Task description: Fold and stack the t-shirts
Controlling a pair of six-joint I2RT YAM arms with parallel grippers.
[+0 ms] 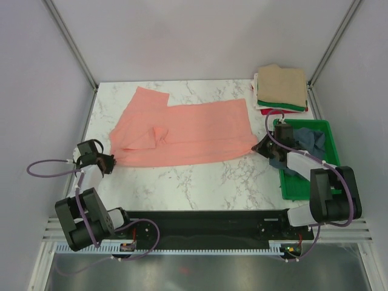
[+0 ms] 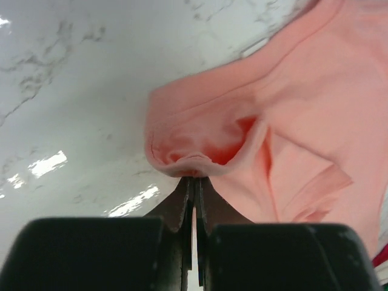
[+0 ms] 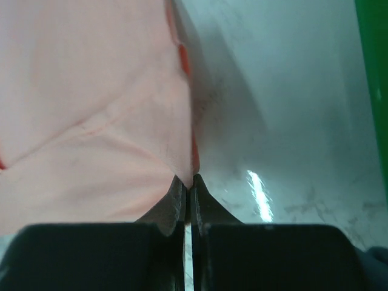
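The salmon-pink t-shirt (image 1: 182, 130) lies spread on the marble table, partly folded, with a bunched fold near its left end. My left gripper (image 1: 109, 162) is shut on the shirt's near left corner (image 2: 182, 163). My right gripper (image 1: 262, 147) is shut on the shirt's near right corner (image 3: 182, 167). A stack of folded t-shirts (image 1: 280, 88), tan on top with green, white and red edges below, sits at the back right. A slate blue-grey t-shirt (image 1: 310, 143) lies crumpled in the green tray.
The rigid green plastic tray (image 1: 322, 130) stands at the right edge, next to my right arm; its wall shows in the right wrist view (image 3: 374, 73). Bare marble table (image 1: 194, 182) lies between the shirt and the arm bases.
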